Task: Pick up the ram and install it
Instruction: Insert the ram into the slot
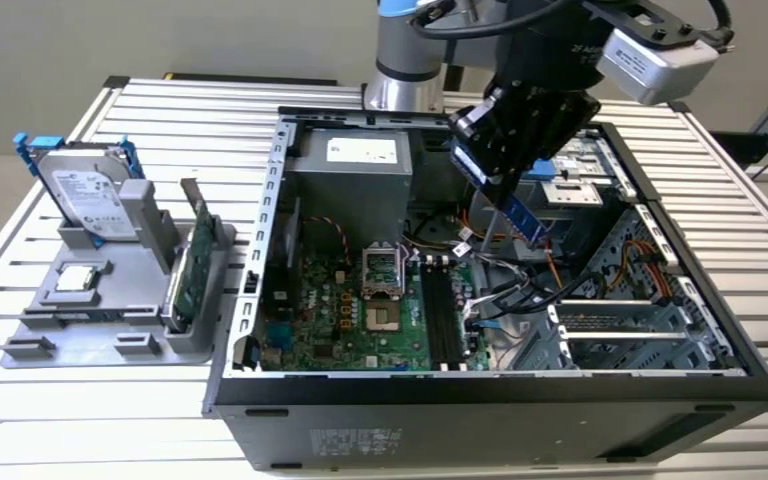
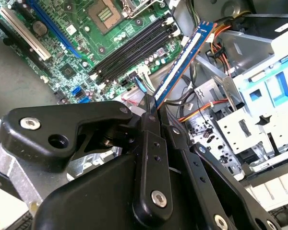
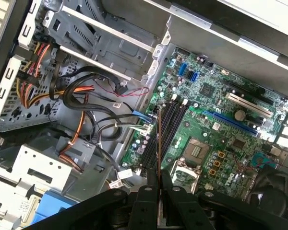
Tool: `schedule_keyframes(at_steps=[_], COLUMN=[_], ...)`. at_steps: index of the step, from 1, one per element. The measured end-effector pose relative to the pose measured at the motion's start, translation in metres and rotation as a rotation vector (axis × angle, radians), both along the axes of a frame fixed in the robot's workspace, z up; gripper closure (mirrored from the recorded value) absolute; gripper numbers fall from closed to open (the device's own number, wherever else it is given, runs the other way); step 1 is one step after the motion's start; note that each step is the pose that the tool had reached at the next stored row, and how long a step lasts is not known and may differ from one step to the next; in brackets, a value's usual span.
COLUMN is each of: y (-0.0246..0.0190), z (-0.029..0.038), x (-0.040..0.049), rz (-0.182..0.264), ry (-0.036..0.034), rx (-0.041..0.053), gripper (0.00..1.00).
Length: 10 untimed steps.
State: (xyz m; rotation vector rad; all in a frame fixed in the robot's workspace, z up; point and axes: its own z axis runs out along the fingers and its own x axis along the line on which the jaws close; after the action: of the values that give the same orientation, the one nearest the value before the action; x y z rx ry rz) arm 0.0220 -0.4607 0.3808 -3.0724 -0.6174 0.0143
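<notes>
Ram (image 2: 182, 62) is hanging above slots (image 2: 134, 48), apart from them, gripper (image 2: 152, 115) clamping its middle; pickup looks done, seating is not.

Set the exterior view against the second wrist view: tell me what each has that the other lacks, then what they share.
Exterior view, not the wrist one: the hard drive and expansion card standing in the gray holder beside the computer case. Second wrist view, not the exterior: the fingers seen up close, pinching the middle of the ram. Both: the gripper, shut on the ram, above the motherboard's memory slots.
</notes>
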Motion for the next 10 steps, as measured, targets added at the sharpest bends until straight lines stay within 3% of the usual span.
schedule_keyframes(at_steps=[10], y=[0.0], z=[0.0], x=[0.0], rz=[-0.063], ry=[0.0], rx=[0.0], gripper=[1.0])
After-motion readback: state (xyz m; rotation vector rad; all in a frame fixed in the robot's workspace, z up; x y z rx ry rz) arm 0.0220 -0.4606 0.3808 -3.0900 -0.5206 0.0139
